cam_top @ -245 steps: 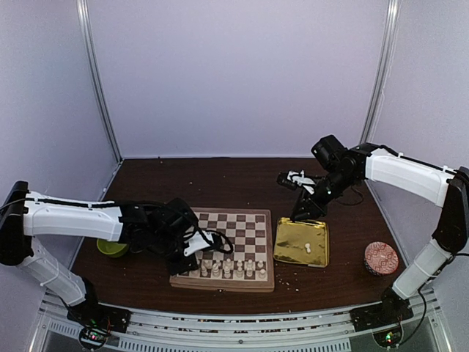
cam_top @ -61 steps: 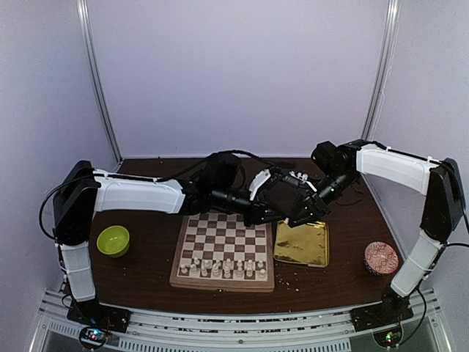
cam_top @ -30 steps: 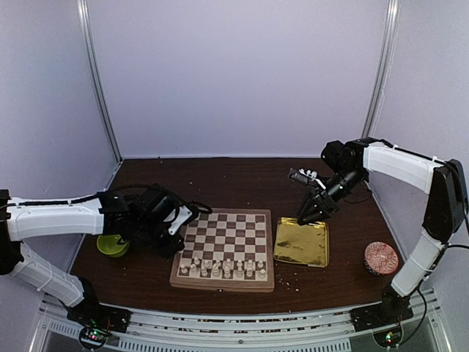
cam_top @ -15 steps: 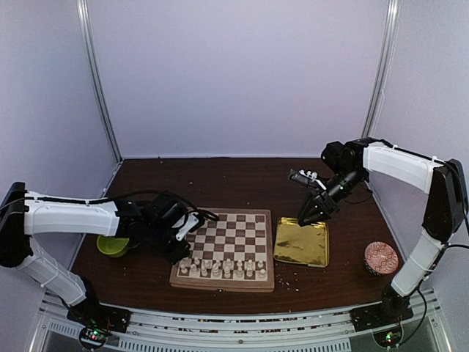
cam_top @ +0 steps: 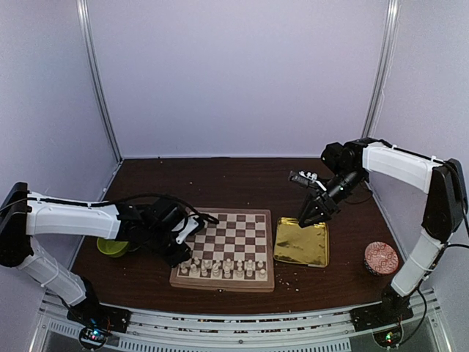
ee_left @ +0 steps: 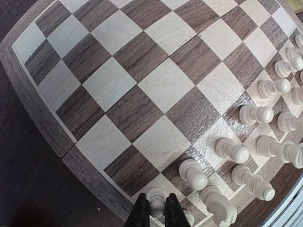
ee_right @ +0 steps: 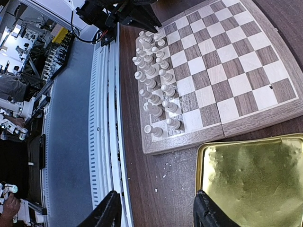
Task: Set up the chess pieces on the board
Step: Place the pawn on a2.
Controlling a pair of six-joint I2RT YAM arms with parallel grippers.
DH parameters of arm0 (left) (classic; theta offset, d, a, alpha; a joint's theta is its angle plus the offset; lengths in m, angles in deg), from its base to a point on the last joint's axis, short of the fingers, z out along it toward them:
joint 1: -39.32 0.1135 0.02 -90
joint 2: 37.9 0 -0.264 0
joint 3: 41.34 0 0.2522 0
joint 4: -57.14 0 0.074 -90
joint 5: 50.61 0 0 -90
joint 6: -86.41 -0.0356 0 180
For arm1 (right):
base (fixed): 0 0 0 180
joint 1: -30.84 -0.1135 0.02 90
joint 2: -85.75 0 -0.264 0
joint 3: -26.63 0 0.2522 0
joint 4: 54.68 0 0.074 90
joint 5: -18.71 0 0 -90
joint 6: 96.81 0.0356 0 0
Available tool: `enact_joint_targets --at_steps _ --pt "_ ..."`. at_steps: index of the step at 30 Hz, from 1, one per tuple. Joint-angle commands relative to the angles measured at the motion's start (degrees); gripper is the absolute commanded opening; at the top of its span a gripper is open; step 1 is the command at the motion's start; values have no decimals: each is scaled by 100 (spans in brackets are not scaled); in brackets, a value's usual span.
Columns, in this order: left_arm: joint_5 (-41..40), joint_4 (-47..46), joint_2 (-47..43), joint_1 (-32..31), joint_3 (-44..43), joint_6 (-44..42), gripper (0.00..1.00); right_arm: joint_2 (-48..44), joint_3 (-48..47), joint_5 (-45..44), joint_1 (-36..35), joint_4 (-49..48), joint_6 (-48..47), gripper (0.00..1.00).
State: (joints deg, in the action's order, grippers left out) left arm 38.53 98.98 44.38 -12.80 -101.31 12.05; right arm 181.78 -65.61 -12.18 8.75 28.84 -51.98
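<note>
Left claw (ee_left: 157,213): pinching one upright cream chess piece (ee_left: 156,196), held straight below it over the chessboard's (ee_left: 118,80) near-left corner, at the left end of the standing chess pieces (cam_top: 227,268). Right claw (ee_right: 158,213): spread, empty, above the gold tray (cam_top: 302,246), well apart from the rows.

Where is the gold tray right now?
In the top view the gold tray lies just right of the board and left of the round patterned disc.

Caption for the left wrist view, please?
Left claw pinching a white chess piece at the board's corner, beside two rows of pieces already standing.
</note>
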Motion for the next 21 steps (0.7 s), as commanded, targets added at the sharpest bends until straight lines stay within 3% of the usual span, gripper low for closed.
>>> enact_joint_targets --at_steps 1,11,21 --pt "82 -212 12 43 96 97 8 104 -106 -21 42 149 -84 51" --pt "51 -115 -173 43 171 104 12 75 -98 -14 38 161 -89 51" --pt "-50 -171 -625 39 236 7 28 97 -133 25 38 231 -282 51"
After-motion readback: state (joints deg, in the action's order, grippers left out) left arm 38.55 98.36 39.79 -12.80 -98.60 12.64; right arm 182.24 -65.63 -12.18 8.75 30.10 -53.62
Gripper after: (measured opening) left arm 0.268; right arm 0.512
